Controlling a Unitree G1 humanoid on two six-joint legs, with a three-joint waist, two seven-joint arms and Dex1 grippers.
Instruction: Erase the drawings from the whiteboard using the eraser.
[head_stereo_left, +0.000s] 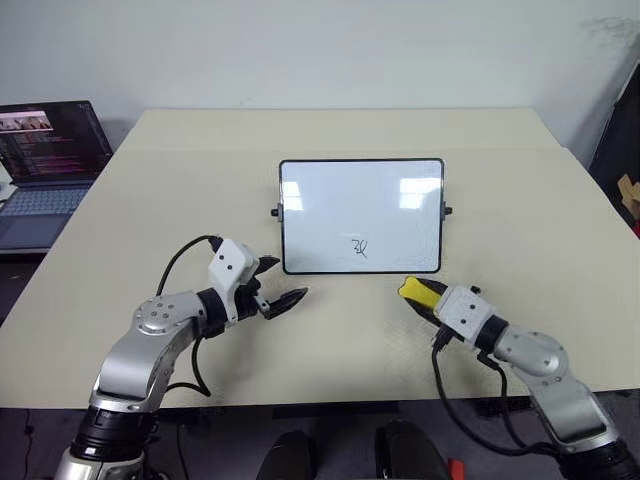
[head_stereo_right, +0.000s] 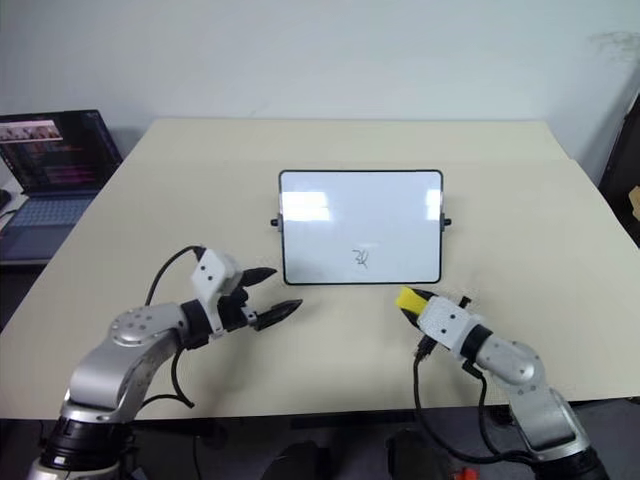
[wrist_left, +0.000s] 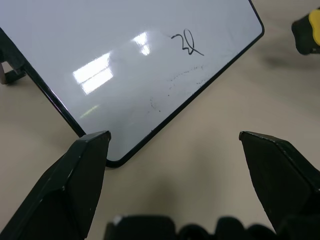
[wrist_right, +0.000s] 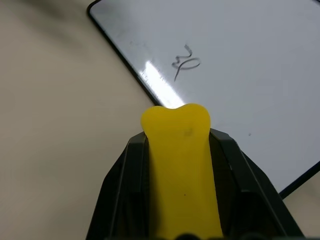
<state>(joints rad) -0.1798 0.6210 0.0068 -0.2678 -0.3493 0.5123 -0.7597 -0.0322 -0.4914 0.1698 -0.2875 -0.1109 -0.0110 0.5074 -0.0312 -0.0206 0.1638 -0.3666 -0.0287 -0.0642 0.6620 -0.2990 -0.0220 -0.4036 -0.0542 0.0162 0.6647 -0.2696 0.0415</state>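
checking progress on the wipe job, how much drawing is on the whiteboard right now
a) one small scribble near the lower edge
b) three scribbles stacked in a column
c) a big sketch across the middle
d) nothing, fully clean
a: the whiteboard carries one small dark scribble near its lower edge, with only faint smudges around it, while the right gripper holds the yellow eraser off the board.

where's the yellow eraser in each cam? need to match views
Left eye view: eraser right of centre, clamped in the right gripper, just off the whiteboard's near right corner.
Right eye view: same spot, below that corner.
Left wrist view: a yellow-and-dark sliver at the picture's edge.
Right wrist view: centre, between the black fingers.
Shared landmark: the remaining scribble on the board.
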